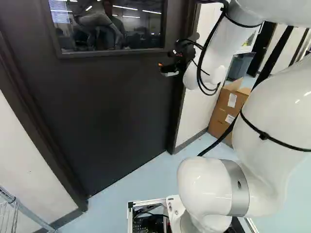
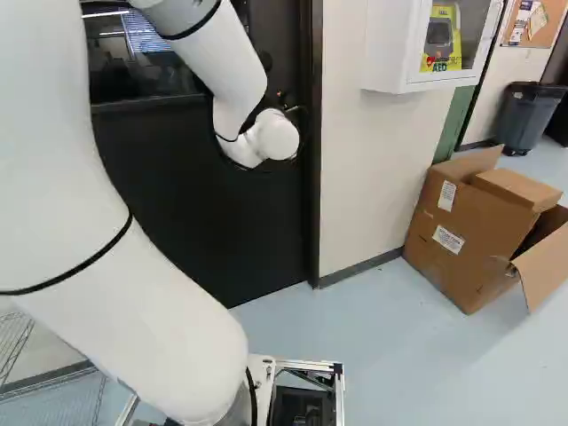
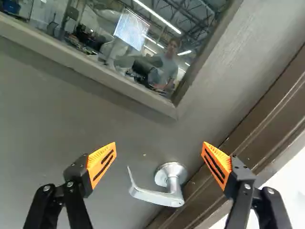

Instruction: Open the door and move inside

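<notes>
While the door (image 1: 114, 109) still looks shut, the task is near its start: gripper (image 3: 159, 144) at the handle, no opening visible. Left base view, left to right, clock centred on the gripper: window (image 1: 109, 24) at 10 o'clock, lower door panel around 8, base (image 1: 146, 202) near 6, outside the doorway, door frame (image 1: 178, 111) also near 6, cardboard boxes (image 1: 228, 104) at 4, well off the doorway. Wrist view: fingers (image 3: 101, 164) wide apart, nothing held. Lever handle (image 3: 157, 196) lies in the gap between them, fixed on the door close to the frame; no contact visible. Left to do, my read: close on the lever, turn it, swing the door, drive the base inside. Swing direction: can't tell.
</notes>
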